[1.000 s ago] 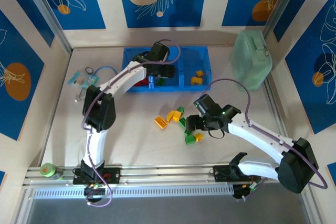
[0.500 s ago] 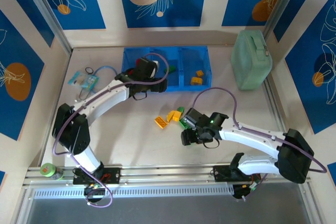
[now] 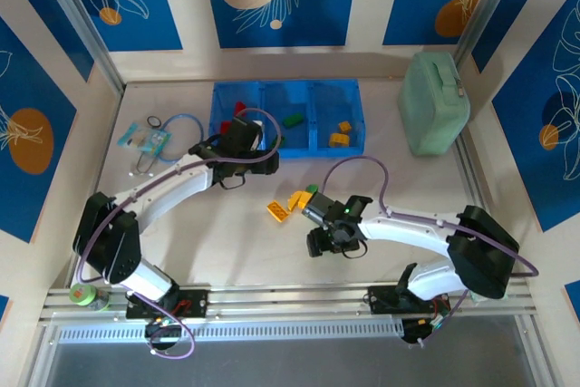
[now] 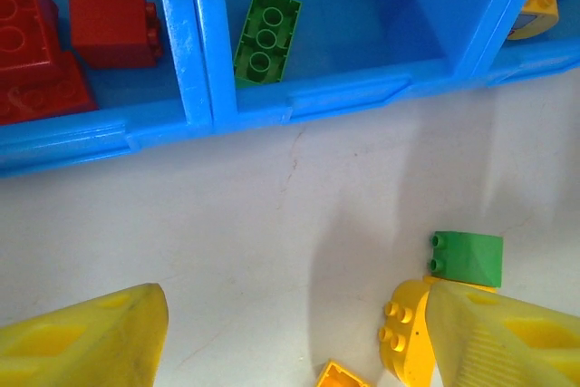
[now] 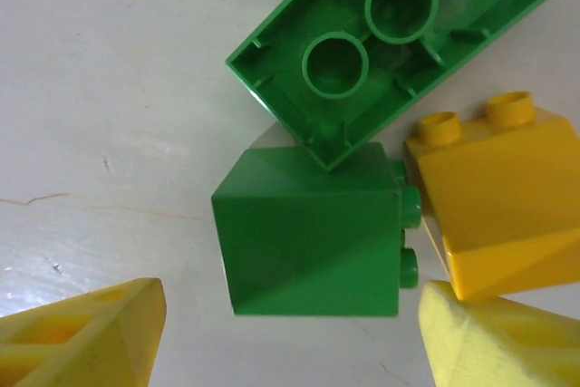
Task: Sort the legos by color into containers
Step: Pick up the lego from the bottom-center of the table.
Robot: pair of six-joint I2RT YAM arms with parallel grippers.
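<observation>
Tabletop (image 5: 109, 88) crowding is the hazard: right gripper (image 5: 290, 328), wide and empty, straddles a green sloped brick (image 5: 308, 233) just beside a yellow brick (image 5: 494, 197), which a closing finger could snag; left gripper (image 4: 294, 314) hangs wide, empty, near the blue tray (image 4: 317, 101).

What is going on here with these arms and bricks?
Two arms are sorting legos by colour into a blue tray. Red legos lie in its left compartment, two green legos in the middle one, yellow legos in the right one. The left gripper is open and empty above the table near the tray. The right gripper, also open, hangs over a loose green lego beside a loose yellow lego; it grips nothing yet.
</observation>
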